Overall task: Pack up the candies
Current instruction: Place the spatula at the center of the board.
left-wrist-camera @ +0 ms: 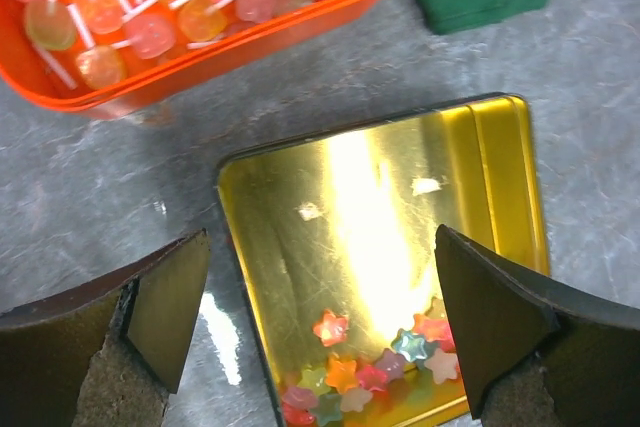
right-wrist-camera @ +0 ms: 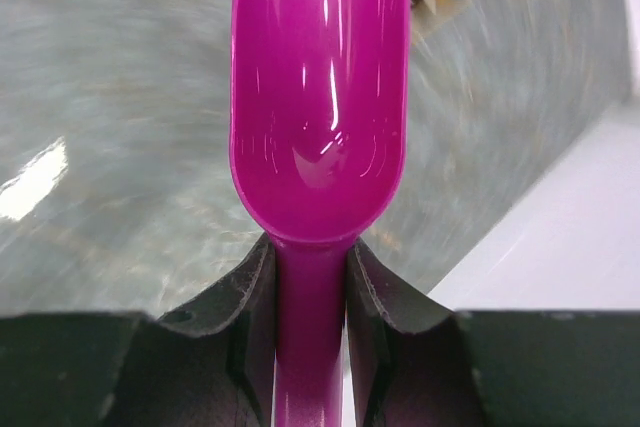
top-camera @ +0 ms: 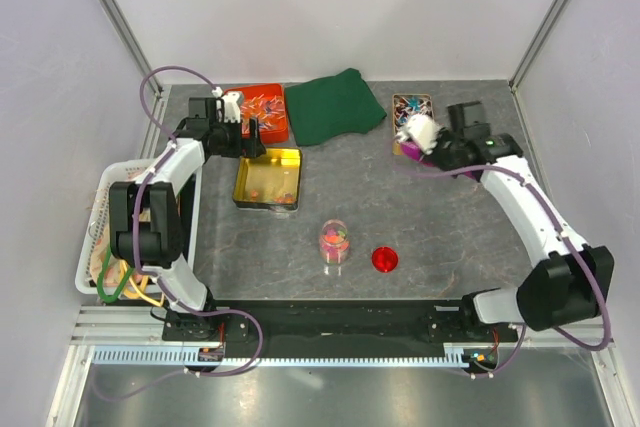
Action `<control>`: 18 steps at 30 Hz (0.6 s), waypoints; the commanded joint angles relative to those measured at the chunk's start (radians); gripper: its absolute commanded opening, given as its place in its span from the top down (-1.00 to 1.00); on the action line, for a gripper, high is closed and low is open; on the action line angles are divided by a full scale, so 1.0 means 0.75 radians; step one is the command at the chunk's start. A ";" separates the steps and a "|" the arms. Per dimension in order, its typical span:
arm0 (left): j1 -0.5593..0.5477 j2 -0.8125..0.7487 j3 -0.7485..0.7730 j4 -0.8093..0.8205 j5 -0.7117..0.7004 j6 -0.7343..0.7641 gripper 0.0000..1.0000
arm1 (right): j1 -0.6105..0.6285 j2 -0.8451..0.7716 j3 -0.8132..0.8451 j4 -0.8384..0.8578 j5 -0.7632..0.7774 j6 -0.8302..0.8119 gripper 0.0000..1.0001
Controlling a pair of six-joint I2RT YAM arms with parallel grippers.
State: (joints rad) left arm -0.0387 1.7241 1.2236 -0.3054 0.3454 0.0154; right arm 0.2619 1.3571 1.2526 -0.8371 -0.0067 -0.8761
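1. Left wrist view: the candies (left-wrist-camera: 365,372) are small star-shaped pieces in orange, pink, green and pale yellow. They lie loose in a little heap at the near end of the open gold tin (left-wrist-camera: 400,197), whose shiny floor is otherwise bare.
2. More of them sit in the small clear jar (top-camera: 334,240), which stands mid-width toward the near edge of the table (top-camera: 440,207). Its red lid (top-camera: 384,259) lies off, just beside it.
3. The left gripper (left-wrist-camera: 320,332) hangs over the tin with its jaws spread wide and nothing between them.
4. The right gripper (right-wrist-camera: 310,282) is clamped on the handle of a magenta scoop (right-wrist-camera: 320,97). The bowl is empty, and the scoop is held up near the table's far right corner, close to a tin of wrapped sweets (top-camera: 412,107).
5. By my reckoning each piece is very light, soft and springy, perhaps a little tacky. They are too small and too many to pinch one at a time, and jaws this broad would likely squash or flick them.
6. On polished metal the pieces should slide readily, so a scoop pushed under the heap may chase them along the floor unless a wall backs them.
7. The better hold is probably not on the candies at all. I would take the tin by a side wall near a corner to steady or tip it. It looks stiff, light and smooth, so a slack grip could slip.
8. The jar looks light and narrow-mouthed, and likely tips at a nudge.
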 commanded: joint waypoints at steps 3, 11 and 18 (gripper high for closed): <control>0.005 -0.120 -0.061 0.088 0.167 0.059 -0.99 | -0.445 0.094 -0.120 0.625 -0.259 0.397 1.00; 0.005 -0.178 -0.132 0.104 0.335 0.112 -1.00 | -0.537 0.534 0.068 0.768 -0.239 0.644 1.00; -0.028 -0.264 -0.244 0.076 0.409 0.231 -1.00 | -0.539 0.798 0.195 0.871 -0.194 0.732 0.98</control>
State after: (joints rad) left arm -0.0433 1.5974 1.0817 -0.2558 0.5793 0.0891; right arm -0.1429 1.9038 1.3205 -0.2832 -0.1555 -0.4072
